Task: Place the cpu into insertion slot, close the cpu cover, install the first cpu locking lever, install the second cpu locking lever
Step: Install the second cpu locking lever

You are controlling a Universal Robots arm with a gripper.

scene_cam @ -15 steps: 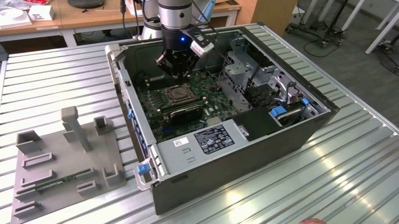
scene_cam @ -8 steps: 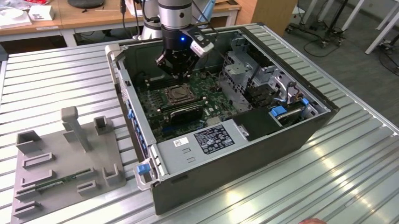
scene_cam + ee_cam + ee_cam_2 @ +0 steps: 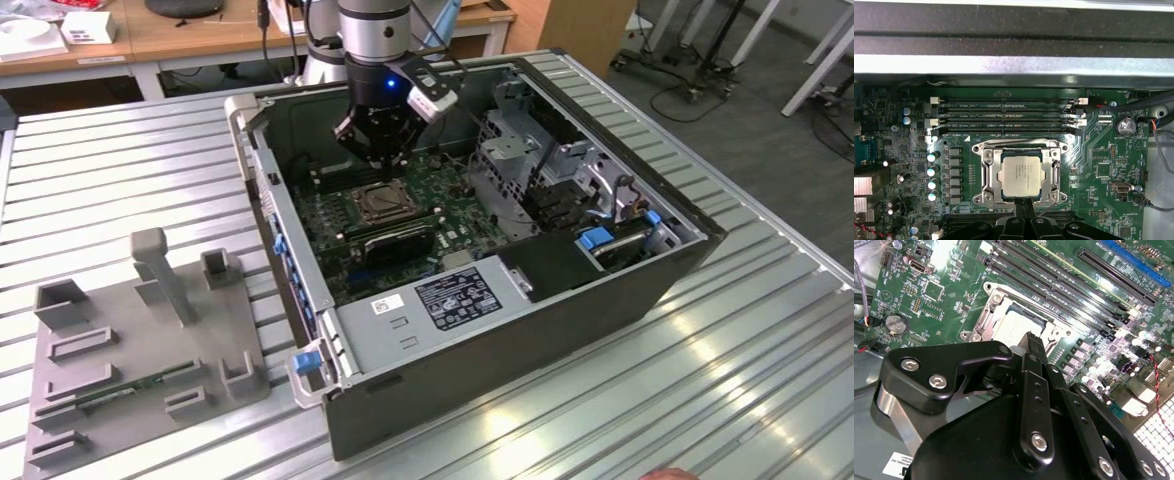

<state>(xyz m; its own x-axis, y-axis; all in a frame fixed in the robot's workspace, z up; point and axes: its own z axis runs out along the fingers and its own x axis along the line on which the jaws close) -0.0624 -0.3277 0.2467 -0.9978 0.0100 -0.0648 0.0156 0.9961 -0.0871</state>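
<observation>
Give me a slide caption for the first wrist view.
Gripper poised at the insertion slot edge, cpu seated inside, cpu cover lying flat around it.

Grey-silver cylindrical arm (image 3: 374, 30) with glowing blue dot (image 3: 387, 86) at wrist, small white camera box (image 3: 430, 98) mounted beside; matte black gripper (image 3: 1033, 342) of chunky rounded linked bars, dotted with shiny silver hex-socket screws (image 3: 1039, 441)

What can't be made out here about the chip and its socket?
- First wrist view: the gripper covers the nearest edge of the socket, so latching there is unclear.
- Second wrist view: the gripper hides part of the chip.
- Exterior view: the socket is too small to show detail.
</observation>
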